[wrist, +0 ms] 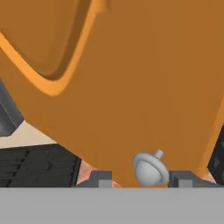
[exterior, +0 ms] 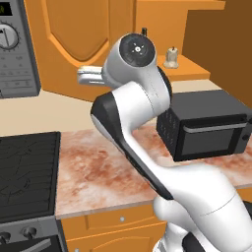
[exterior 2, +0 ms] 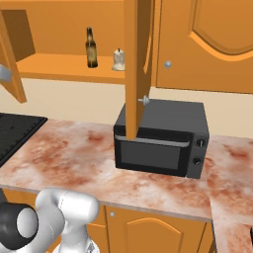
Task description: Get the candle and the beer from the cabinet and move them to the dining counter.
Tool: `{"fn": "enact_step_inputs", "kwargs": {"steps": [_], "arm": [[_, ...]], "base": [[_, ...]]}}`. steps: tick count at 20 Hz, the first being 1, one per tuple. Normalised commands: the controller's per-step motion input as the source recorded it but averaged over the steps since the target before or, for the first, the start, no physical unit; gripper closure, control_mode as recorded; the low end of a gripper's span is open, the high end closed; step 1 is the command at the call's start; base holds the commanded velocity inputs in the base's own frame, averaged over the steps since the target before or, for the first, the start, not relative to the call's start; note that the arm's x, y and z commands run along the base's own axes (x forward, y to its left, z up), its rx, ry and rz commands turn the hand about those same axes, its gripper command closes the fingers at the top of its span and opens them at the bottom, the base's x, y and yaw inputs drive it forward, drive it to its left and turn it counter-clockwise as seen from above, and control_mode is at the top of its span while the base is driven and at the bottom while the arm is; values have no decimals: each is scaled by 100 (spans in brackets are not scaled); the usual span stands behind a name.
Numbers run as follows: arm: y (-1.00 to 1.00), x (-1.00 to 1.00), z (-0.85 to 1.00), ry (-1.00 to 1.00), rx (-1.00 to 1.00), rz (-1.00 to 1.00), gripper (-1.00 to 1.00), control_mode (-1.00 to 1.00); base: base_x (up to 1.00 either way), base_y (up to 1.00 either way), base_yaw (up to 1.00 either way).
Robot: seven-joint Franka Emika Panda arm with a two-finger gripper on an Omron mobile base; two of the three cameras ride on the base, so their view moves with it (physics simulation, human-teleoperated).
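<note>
The cabinet (exterior 2: 64, 68) stands open, both doors swung out. On its shelf the brown beer (exterior 2: 91, 48) stands upright, with the cream candle (exterior 2: 118, 60) just to its right. In the left base view the candle (exterior: 172, 57) shows on the shelf and only the beer's top (exterior: 144, 31) peeks over my arm. My gripper (exterior: 81, 76) is at the lower corner of the left door (exterior: 74, 34). In the hand view the gripper (wrist: 141, 178) has its fingertips apart around that door's silver knob (wrist: 151, 168), which sits nearer the right tip. The dining counter is out of view.
A black toaster oven sits on the marbled worktop (exterior 2: 69, 158) under the shelf. The right door (exterior 2: 136, 69) hangs edge-on in front of it. A black stove (exterior: 27, 172) lies at the left, and a closed cabinet door (exterior 2: 207, 44) at the right.
</note>
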Motion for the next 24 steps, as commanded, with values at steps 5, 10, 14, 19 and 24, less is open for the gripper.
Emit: {"fn": "enact_step_inputs", "kwargs": {"steps": [5,10,14,19,24], "arm": [[73,-45,1,-6,0,9,-100,-100],[55,-20,0,0,1,5,-100,-100],[-8,-45,-1,4,11,11,-100,-100],[-2,-70,4,0,15,2,-100,-100],[-14,-56,8,0,16,0,-100,-100]], "base": [[0,0,0],[0,0,0],[0,0,0],[0,0,0],[0,0,0]]}}
